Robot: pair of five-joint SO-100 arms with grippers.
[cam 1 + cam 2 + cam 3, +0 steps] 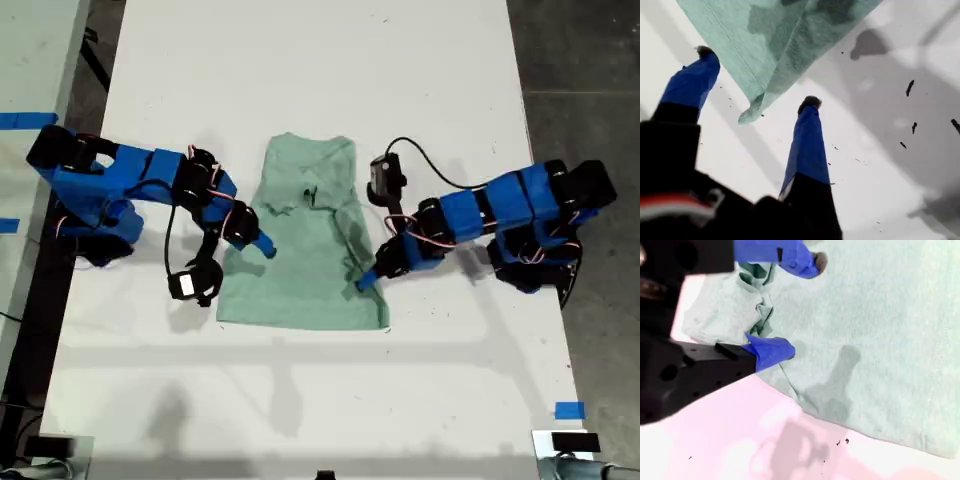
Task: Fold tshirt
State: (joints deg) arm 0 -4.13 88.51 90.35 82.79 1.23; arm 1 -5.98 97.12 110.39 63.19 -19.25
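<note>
Tshirt (300, 250) lies partly folded mid-table (300, 400). Our first gripper (757, 75) gapes empty near its corner. Our second gripper (792, 307) is open over cloth, gripping nothing.

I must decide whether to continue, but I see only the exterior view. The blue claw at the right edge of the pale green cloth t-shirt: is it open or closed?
Observer: Open. My second gripper has its claw spread over the pale mint-green cloth t-shirt, one fingertip beside a bunched fold. Nothing is pinched.
Operator: And the other claw?
Observer: My first gripper is open too. A corner of the t-shirt lies between its blue fingers, not clamped.
Operator: Is the table clean there?
Observer: No, small dark specks lie on the white table.
</note>
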